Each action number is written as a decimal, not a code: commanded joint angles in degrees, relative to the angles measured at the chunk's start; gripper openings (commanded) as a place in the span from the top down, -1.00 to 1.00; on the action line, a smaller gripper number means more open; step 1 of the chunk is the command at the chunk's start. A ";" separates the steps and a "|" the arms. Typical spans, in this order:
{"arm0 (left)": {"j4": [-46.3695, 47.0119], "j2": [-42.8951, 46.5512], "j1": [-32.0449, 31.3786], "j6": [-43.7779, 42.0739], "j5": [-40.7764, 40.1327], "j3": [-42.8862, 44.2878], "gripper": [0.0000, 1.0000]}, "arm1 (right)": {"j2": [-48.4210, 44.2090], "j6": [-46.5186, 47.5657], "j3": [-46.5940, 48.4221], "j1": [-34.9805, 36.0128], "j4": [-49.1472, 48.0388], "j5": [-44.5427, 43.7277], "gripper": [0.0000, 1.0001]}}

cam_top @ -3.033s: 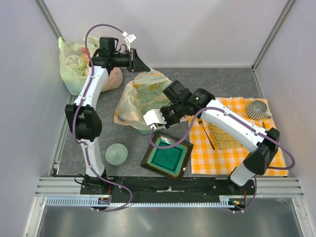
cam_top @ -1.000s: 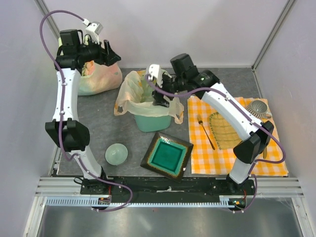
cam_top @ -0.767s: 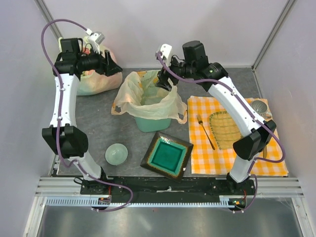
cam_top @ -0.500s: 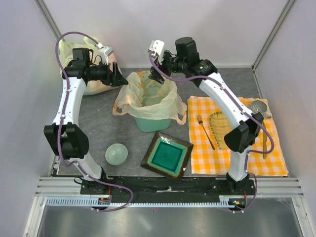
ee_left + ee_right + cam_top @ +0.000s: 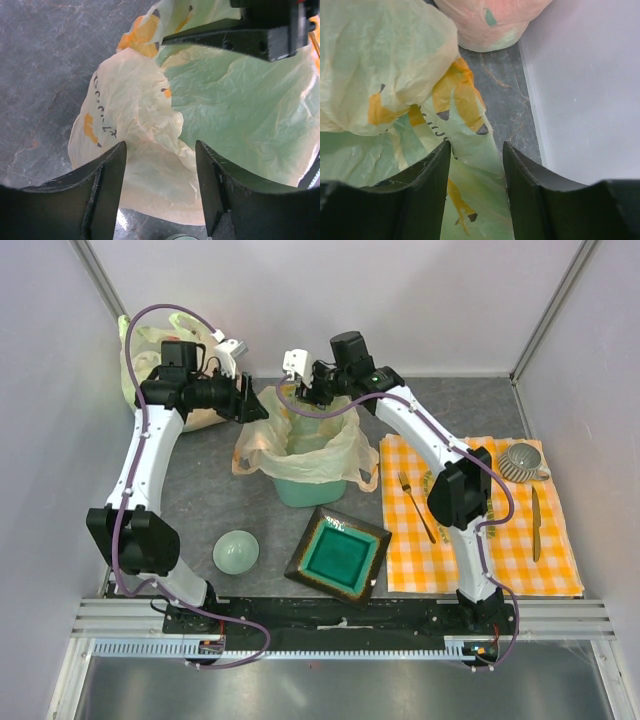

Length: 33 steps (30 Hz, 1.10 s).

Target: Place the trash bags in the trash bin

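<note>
The mint-green trash bin [image 5: 312,490] stands mid-table. The peach-cream trash bag [image 5: 262,452] lines it, its edges draped over the rim. My left gripper [image 5: 257,405] hovers at the bin's back-left rim, jaws apart, and the left wrist view shows a crumpled bag fold [image 5: 145,150] under the gap of the left gripper [image 5: 160,187]. At the back rim my right gripper [image 5: 312,397] is also open, with a printed strip of bag film [image 5: 470,150] running between the fingers of the right gripper [image 5: 475,187]. Whether either touches the film I cannot tell.
A yellow-green stuffed bag [image 5: 150,355] sits in the back-left corner, close to the wall [image 5: 580,90]. Near the front lie a small pale green bowl [image 5: 236,551] and a square teal dish [image 5: 338,553]. A checked cloth [image 5: 505,545] with a fork [image 5: 415,505] covers the right side.
Both grippers have come in from the back corners to the bin's back rim, and their jaws have opened. The bag lies more evenly spread over the rim.
</note>
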State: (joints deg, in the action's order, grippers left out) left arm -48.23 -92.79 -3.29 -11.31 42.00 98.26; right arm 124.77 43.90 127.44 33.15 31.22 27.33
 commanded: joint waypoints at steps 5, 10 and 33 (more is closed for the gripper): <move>-4.68 0.42 -0.67 -3.28 -6.75 -1.84 0.33 | -4.18 6.37 -3.41 -0.01 -0.99 -2.89 0.52; -7.76 2.26 -0.58 -4.77 -5.79 -4.73 0.67 | -4.80 6.73 -4.48 0.08 -0.55 -5.62 0.90; 4.45 10.53 2.59 -7.58 0.80 -1.68 -0.08 | -5.77 1.20 -7.82 0.08 -4.15 -1.76 0.82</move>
State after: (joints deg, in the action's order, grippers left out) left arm -48.97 -82.15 -0.97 -14.11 39.75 90.08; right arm 119.07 46.85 120.46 33.32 29.61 25.43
